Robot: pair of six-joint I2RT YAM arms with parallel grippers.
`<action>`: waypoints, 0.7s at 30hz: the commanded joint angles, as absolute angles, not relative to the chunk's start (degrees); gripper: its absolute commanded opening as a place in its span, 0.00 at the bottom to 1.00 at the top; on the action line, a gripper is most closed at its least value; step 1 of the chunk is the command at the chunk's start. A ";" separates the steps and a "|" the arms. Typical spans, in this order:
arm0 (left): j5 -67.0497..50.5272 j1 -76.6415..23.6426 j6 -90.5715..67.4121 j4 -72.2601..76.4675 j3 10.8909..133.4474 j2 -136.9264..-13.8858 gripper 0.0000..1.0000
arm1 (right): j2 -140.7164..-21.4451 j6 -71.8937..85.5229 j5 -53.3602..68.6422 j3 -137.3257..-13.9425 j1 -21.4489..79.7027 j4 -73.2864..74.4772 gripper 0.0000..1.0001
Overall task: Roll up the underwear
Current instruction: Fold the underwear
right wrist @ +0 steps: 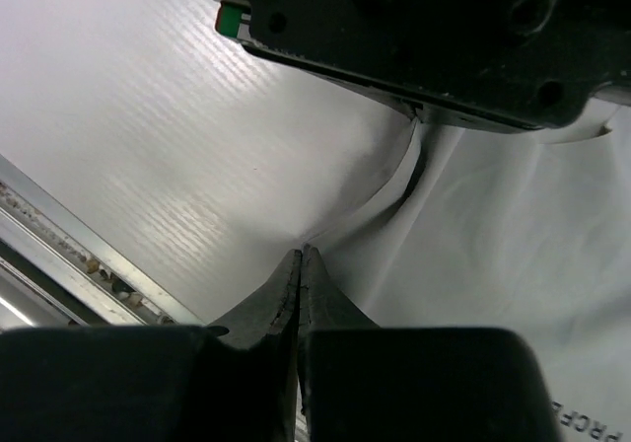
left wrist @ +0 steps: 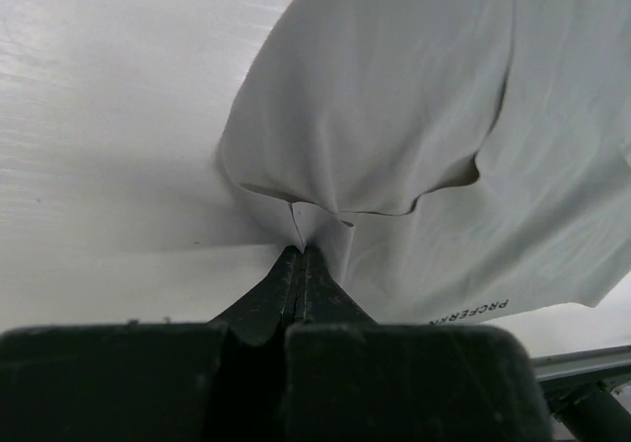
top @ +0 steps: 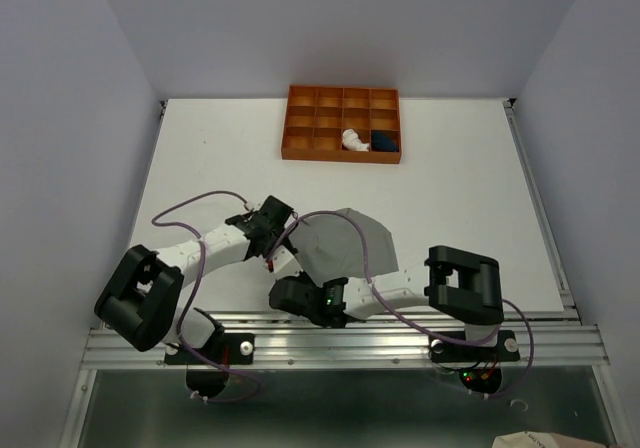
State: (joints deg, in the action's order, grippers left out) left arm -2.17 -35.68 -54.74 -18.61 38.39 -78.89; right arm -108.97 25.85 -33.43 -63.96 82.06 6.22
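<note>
Near centre is crowded. The grey cloth [top: 345,243] lies spread on the tabletop [top: 460,178], with both end effectors clamped on its near-left edge, tips close together. Seen from the right wrist, the body of the left end effector [left wrist: 301,255] hangs just over the right end effector [right wrist: 299,257], with little gap between. The right forearm [top: 400,290] lies along the near rail [top: 560,343] and bars that side. Cables [top: 195,198] loop above both arms. Bare tabletop lies left, right and beyond the cloth, up to the tray [top: 296,120] at far centre. Walls [top: 80,118] close off three sides.
</note>
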 commanded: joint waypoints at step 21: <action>1.50 -43.33 -45.09 -19.25 61.87 -88.23 0.00 | -86.84 29.52 -35.07 -50.54 74.45 2.54 0.01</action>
State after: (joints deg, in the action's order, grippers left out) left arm 0.25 -42.61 -47.68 -19.97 57.25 -85.78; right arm -90.67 25.74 -34.94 -52.56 76.07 3.33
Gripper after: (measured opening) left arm 0.022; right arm 0.016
